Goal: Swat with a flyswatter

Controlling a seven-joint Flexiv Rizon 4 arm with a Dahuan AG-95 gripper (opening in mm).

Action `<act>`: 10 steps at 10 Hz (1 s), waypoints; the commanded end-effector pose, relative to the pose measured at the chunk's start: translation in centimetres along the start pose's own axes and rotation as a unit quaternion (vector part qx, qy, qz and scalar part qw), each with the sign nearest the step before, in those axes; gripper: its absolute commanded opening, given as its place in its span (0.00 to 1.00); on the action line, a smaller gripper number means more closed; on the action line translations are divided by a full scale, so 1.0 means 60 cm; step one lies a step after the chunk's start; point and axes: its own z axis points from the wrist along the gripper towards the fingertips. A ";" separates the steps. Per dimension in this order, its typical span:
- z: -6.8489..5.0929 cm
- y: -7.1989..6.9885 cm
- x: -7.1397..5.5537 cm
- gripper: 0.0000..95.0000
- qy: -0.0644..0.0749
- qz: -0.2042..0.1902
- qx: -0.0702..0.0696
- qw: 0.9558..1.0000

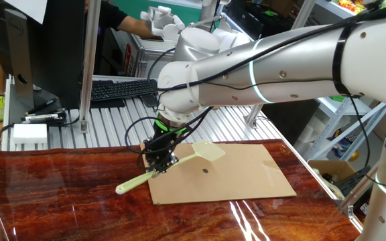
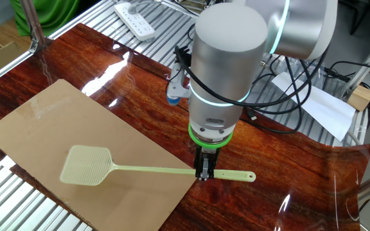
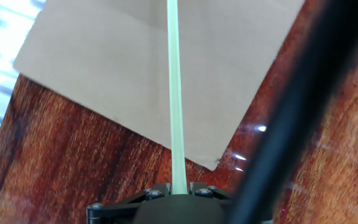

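The pale yellow-green flyswatter (image 1: 179, 163) (image 2: 140, 169) has its long handle clamped in my gripper (image 1: 160, 165) (image 2: 203, 176), which is shut on it near the handle's end. The mesh head (image 1: 210, 151) (image 2: 86, 165) is over the brown cardboard sheet (image 1: 240, 177) (image 2: 56, 122), slightly raised. In the hand view the handle (image 3: 175, 93) runs straight up from between the fingers (image 3: 156, 191), over the cardboard sheet (image 3: 104, 56). A small dark spot (image 1: 206, 170) sits on the cardboard near the head.
The table is glossy red-brown wood (image 1: 59, 201) (image 2: 140, 83). A keyboard (image 1: 122, 88) and monitor stand behind on a metal rack. A power strip (image 2: 135, 18) and white papers (image 2: 320, 102) lie at the far side. A black cable (image 3: 291, 112) crosses the hand view.
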 end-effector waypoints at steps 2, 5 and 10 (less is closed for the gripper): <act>0.001 0.001 0.001 0.00 0.011 -0.030 -0.008 0.999; 0.001 0.001 0.001 0.00 0.011 -0.024 -0.008 1.000; 0.000 0.008 0.014 0.00 0.017 0.004 -0.007 1.000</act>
